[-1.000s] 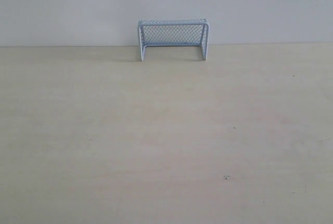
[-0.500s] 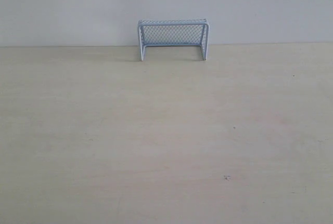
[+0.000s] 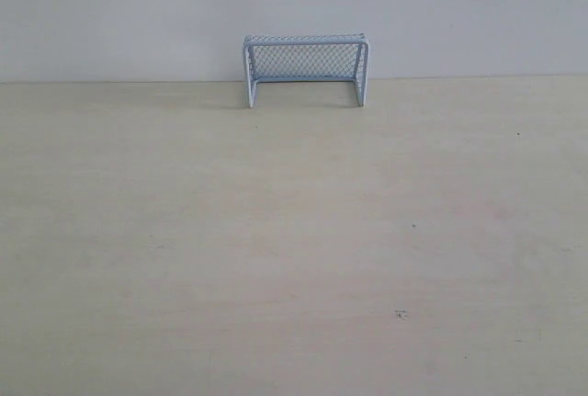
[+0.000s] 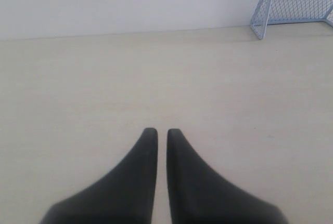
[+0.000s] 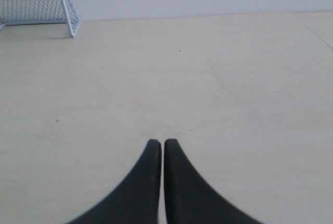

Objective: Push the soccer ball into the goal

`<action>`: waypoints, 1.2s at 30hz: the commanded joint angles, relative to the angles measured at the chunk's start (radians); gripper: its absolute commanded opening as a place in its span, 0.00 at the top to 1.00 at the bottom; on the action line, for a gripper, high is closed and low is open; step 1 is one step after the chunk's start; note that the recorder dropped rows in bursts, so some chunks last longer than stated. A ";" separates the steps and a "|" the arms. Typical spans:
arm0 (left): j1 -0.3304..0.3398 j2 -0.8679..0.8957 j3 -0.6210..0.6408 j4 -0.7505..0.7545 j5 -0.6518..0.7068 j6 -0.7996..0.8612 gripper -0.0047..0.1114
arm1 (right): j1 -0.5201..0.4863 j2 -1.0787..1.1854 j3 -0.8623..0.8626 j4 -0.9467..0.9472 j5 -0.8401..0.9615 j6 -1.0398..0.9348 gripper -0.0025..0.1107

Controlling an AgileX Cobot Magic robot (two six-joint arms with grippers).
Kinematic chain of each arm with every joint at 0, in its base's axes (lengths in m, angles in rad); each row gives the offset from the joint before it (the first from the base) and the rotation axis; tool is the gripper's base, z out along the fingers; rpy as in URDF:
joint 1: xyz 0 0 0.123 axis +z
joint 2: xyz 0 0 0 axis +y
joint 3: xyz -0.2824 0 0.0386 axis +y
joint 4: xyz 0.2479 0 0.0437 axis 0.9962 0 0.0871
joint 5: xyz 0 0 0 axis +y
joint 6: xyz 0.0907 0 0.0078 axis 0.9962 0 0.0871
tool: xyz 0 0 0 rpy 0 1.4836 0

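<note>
The goal (image 3: 306, 68), a small white frame with pale mesh netting, stands at the far edge of the table against the wall. It also shows in the left wrist view, goal (image 4: 296, 3), and in the right wrist view, goal (image 5: 39, 3). The soccer ball is out of view in every frame. My left gripper (image 4: 162, 130) is shut with nothing between its dark fingers, well above the bare table. My right gripper (image 5: 162, 142) is likewise shut and holds nothing. Neither gripper appears in the exterior view.
The pale wooden table (image 3: 294, 231) bears only a few small dark specks, such as a speck (image 3: 401, 314). A plain white wall (image 3: 110, 10) rises behind the goal. A faint crack line (image 5: 197, 127) lies just ahead of the right gripper.
</note>
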 commanded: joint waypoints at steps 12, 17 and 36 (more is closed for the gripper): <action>-0.008 -0.004 -0.004 -0.007 -0.012 -0.009 0.91 | -0.004 -0.005 0.000 -0.029 -0.022 -0.037 0.98; -0.008 -0.004 -0.004 -0.007 -0.012 -0.009 0.91 | -0.004 -0.005 0.000 -0.029 -0.018 -0.030 0.98; -0.008 -0.004 -0.004 -0.007 -0.012 -0.009 0.91 | 0.045 -0.005 0.000 -0.026 -0.016 -0.007 0.98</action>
